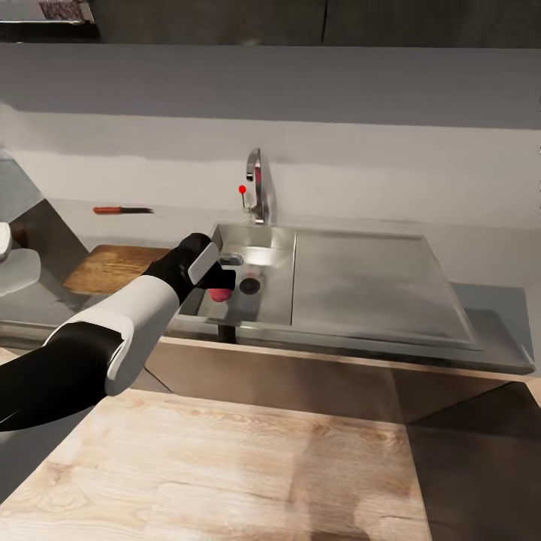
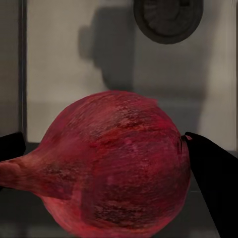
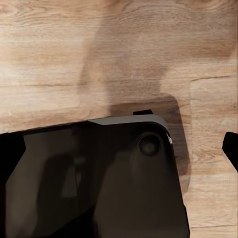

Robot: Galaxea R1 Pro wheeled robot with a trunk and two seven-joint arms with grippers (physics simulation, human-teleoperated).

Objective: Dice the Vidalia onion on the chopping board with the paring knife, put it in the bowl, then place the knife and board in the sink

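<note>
The pinkish-red Vidalia onion (image 2: 116, 168) sits between the two dark fingers of my left gripper (image 2: 101, 146), which touch it on both sides. In the head view my left gripper (image 1: 223, 284) reaches down into the steel sink (image 1: 263, 252) and the onion (image 1: 220, 295) shows just under it, beside the round drain (image 1: 251, 285). The wooden chopping board (image 1: 113, 267) lies on the countertop (image 1: 496, 315) left of the sink. Behind the board, the red-handled paring knife (image 1: 122, 210) rests by the wall. A white glossy shape, seemingly the bowl (image 1: 19, 272), is cut off at the left edge. My right gripper (image 3: 119, 148) hangs open over the floor.
A chrome tap (image 1: 255, 184) with a red knob stands behind the basin. The flat drainboard (image 1: 368, 285) spreads to the right of it. The wall runs close behind the counter. Pale wooden floor (image 1: 248, 473) lies below the cabinet fronts, and the robot's dark base (image 3: 94, 183) is under the right wrist.
</note>
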